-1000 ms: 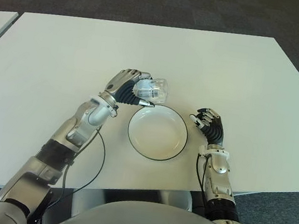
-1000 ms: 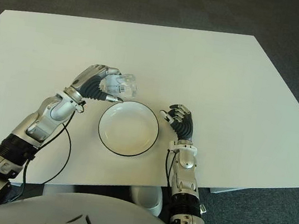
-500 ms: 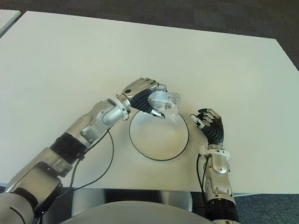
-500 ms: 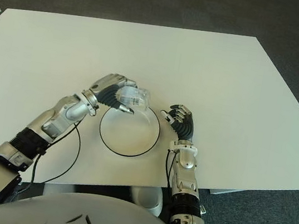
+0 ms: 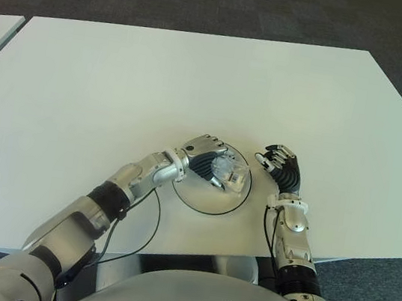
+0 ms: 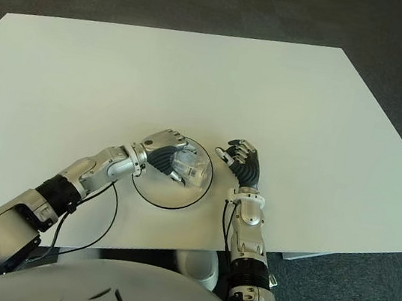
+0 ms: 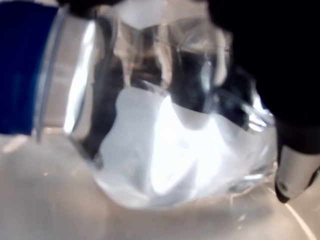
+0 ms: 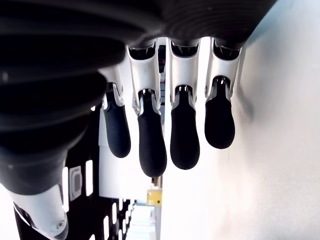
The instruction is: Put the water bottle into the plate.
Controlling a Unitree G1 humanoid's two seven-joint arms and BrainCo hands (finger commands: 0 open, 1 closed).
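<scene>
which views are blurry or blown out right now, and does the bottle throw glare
Left wrist view: the water bottle fills the frame, soft and out of focus, with bright glare through the clear plastic. Right wrist view: the background beyond the right hand is washed out white, its fingers dark against it. Eye views: evenly lit, with the left hand holding the bottle over the plate and only faint shadows on the table.

Part of the plate (image 5: 192, 198) is covered by the left hand (image 5: 204, 156) and the water bottle (image 5: 229, 176), but most of the rim shows. Can't tell if the bottle actually touches the plate. In the left wrist view the bottle (image 7: 165, 125) is blurry and cut off.
</scene>
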